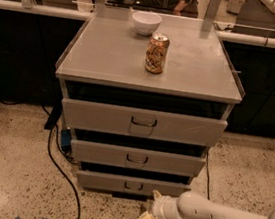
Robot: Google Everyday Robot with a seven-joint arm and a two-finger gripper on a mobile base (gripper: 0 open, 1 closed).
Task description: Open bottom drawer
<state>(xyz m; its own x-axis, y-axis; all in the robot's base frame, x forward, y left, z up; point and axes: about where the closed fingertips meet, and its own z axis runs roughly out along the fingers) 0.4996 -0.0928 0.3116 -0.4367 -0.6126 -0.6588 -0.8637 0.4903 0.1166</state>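
I'm hovering the gripper [148, 209] near the floor, just below-right of the bottom drawer [103, 181], fingers spread, gripping nothing. Drawer is looking shut, lowest of three; handle ungrasped, whole pull left.

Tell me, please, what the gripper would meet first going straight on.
Probably the floor: the gripper, just below the bottom drawer, points left and steeply down, though depth is unclear.
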